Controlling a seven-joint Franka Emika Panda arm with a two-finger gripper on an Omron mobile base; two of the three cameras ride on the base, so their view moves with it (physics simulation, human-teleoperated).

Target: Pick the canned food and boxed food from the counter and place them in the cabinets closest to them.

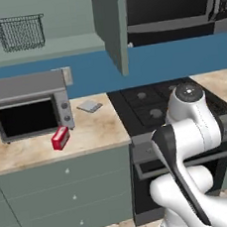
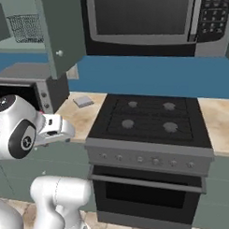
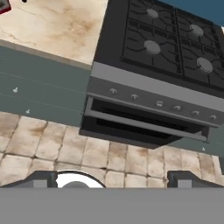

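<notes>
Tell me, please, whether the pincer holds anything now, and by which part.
Nothing is held. In the hand view the pincer has only floor between its tips, and the red box lies on the counter.

Base views flank arm, facing stove (image 1: pixel 159 105) and counter (image 1: pixel 49 147); hand view looks down, sharing stove.

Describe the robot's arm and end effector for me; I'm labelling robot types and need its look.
The arm is glossy white with rounded, bulbous links and dark grey bands at the joints; one joint cap is a dark disc with pale dots. No cables or sleeves show. The end effector shows two small dark grey finger tips, blocky and flat-topped.
</notes>
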